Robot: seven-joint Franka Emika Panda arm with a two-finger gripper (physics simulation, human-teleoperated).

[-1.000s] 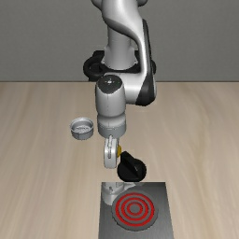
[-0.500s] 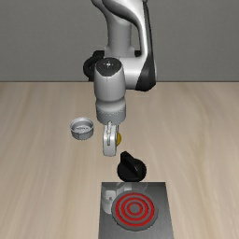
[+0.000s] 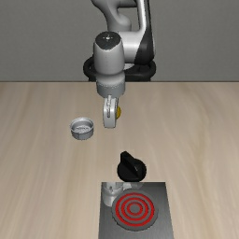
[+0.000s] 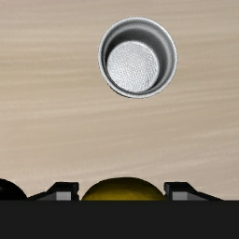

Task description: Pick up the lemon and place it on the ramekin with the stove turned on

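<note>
Gripping lemon from both sides, gripper holds it raised over table. Ramekin sits near, toward the exterior view's left, apart from lemon. Stove burner glows red; black knob just beside it.

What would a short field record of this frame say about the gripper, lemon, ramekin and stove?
gripper: shut on the lemon
lemon: held between both fingers, beside the ramekin, not over it
ramekin: upright, empty
stove: burner rings glow red
other: black object just behind the stove
task state: lemon not yet on ramekin
</note>
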